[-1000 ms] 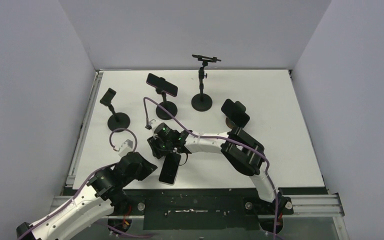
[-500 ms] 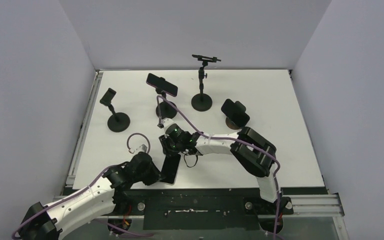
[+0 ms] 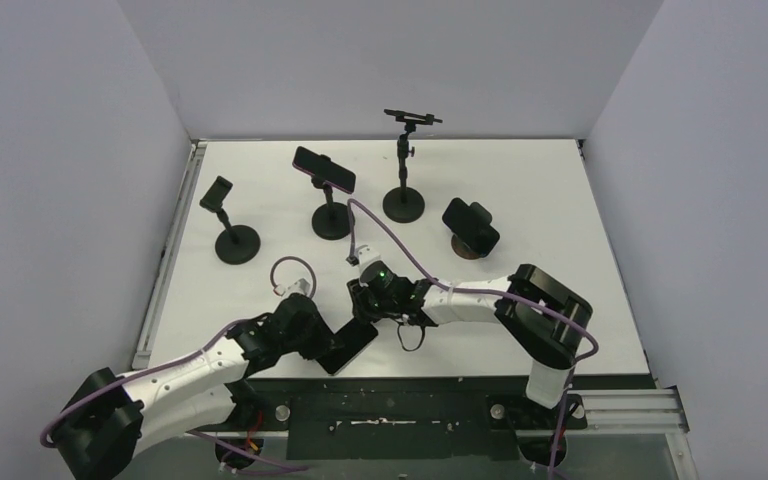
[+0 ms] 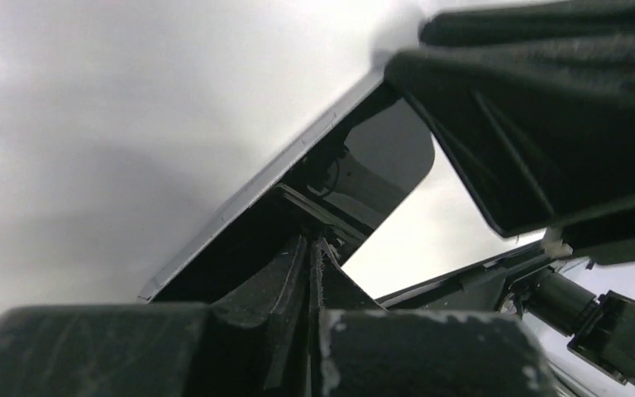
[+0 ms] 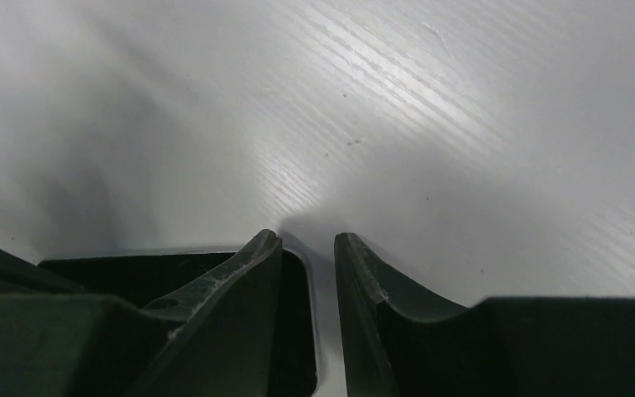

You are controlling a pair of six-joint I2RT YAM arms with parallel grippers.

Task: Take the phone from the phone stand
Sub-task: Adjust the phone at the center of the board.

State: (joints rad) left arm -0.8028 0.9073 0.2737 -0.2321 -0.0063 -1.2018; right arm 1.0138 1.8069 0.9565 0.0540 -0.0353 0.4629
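Note:
A black phone (image 3: 350,345) lies flat and askew on the white table near the front edge, off any stand. My left gripper (image 3: 310,332) is shut, its tips (image 4: 314,244) over the phone's (image 4: 380,157) screen with nothing between them. My right gripper (image 3: 370,297) hovers low at the phone's upper-right corner. Its jaws (image 5: 307,240) stand slightly apart: one finger (image 5: 240,281) lies over the phone's corner (image 5: 296,331) and the other over bare table. Further back, a phone stand (image 3: 332,222) holds another phone (image 3: 324,168).
A short stand (image 3: 237,243) is at the back left and a tall stand (image 3: 403,203) with an empty clamp at the back centre. A low stand (image 3: 465,247) with a phone (image 3: 471,226) is at the right. Purple cables loop over both wrists.
The phone has turned from nearly lengthwise to diagonal. My left gripper has moved right, over its screen. My right gripper has moved right along the phone, its jaws narrowing.

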